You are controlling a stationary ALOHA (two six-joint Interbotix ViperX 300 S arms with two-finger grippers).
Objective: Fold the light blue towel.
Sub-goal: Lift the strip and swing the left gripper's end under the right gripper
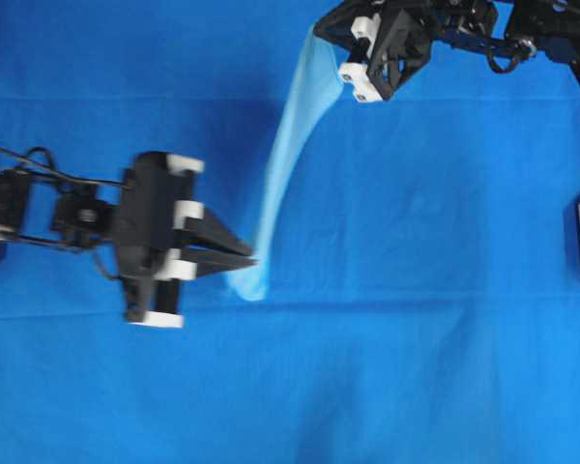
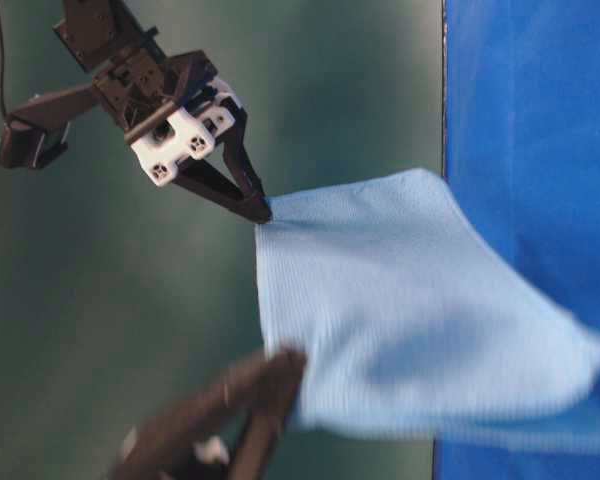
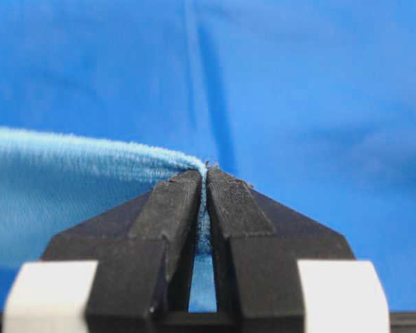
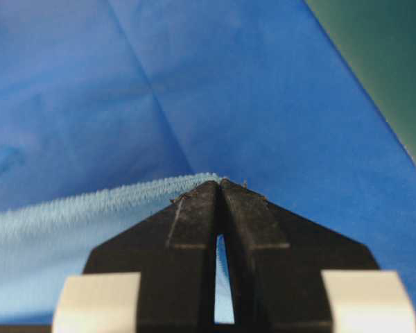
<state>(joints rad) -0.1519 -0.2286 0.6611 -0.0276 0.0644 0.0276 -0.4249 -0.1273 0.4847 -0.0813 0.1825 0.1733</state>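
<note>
Both the left gripper (image 1: 246,259) and right gripper (image 1: 321,32) pinch corners of the light blue towel (image 1: 285,159), lifted above the table cloth (image 1: 435,290).

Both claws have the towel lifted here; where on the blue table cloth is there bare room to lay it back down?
Bare table cloth spans the whole near strip below the left claw and the wide stretch right of the light blue towel, under the right claw. Also bare: the far-left patch above the left arm. Crowded only along the towel's diagonal between the claws.
</note>
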